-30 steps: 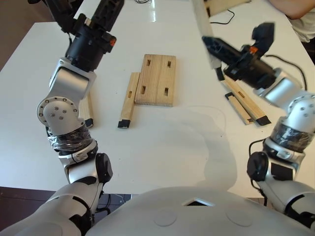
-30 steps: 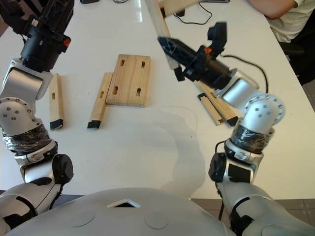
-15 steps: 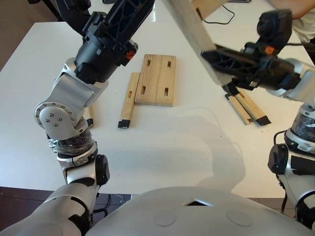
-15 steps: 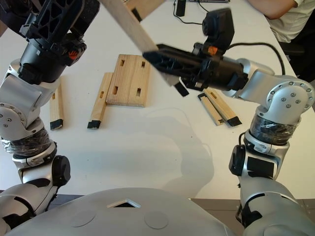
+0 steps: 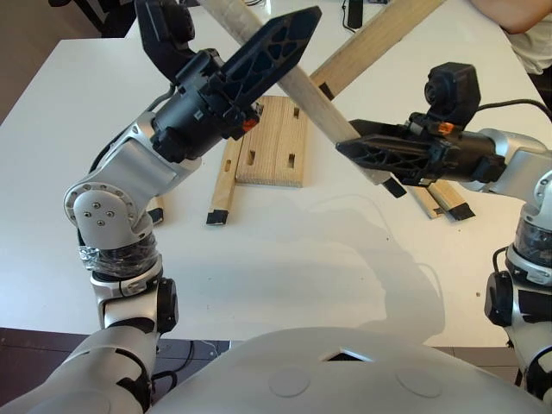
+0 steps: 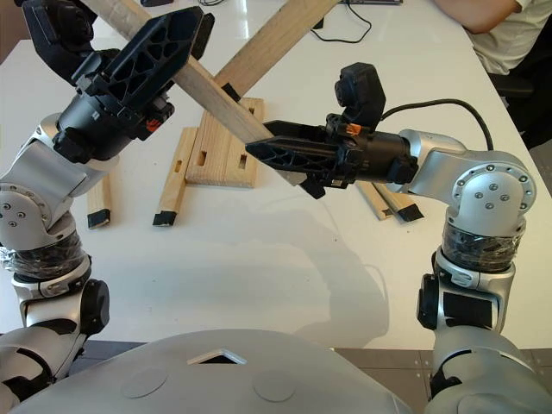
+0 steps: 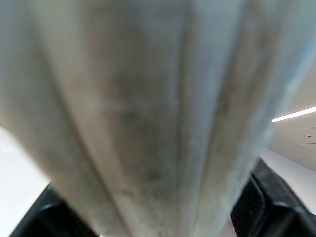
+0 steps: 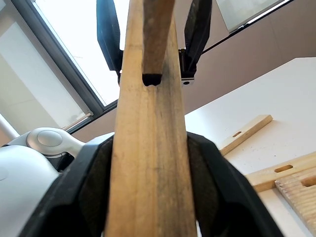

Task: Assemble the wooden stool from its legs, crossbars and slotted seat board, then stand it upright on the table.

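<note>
Right tool [image 5: 349, 153] clamps a wooden leg [image 6: 246, 123] slanting above the desk [image 5: 285, 250]; a second piece [image 5: 379, 36] meets it at an angle. Left tool [image 5: 297, 30] straddles the same leg; grip cannot be told. Seat board [image 5: 276, 155] lies flat mid-desk, loose leg [image 5: 222, 185] against its left edge.

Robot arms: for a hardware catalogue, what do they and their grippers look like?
Both arms have rounded silver-grey joint shells with bolt circles and black tape-wrapped segments. The left gripper and right gripper have long black latticed fingers with orange marks. A black cable runs over the right arm.
</note>
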`<state>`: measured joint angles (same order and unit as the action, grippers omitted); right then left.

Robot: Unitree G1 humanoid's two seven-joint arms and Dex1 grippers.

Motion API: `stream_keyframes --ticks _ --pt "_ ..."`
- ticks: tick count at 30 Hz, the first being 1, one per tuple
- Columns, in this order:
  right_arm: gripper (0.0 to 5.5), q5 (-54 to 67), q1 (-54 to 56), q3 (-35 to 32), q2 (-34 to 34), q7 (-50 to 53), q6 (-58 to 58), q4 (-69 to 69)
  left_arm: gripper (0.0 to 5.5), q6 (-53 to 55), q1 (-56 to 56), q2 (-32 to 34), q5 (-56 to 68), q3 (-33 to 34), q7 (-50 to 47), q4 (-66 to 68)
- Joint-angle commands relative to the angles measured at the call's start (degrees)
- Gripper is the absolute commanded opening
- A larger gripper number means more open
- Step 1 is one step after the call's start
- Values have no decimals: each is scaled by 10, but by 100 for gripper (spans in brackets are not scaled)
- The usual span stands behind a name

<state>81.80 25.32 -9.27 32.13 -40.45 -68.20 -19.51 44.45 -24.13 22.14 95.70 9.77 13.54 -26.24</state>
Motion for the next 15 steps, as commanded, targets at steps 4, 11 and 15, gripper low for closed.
stream_keyframes --ticks 4,11,15 --pt "205 -31 -8 17 4 -14 26 -11 208 7 -8 20 -5 -11 15 6" --pt "205 -33 -7 14 3 -7 39 -1 203 0 -1 31 -16 -6 30 4" --pt "205 -55 -6 16 1 -10 53 11 203 -5 -4 34 -28 -1 41 8"
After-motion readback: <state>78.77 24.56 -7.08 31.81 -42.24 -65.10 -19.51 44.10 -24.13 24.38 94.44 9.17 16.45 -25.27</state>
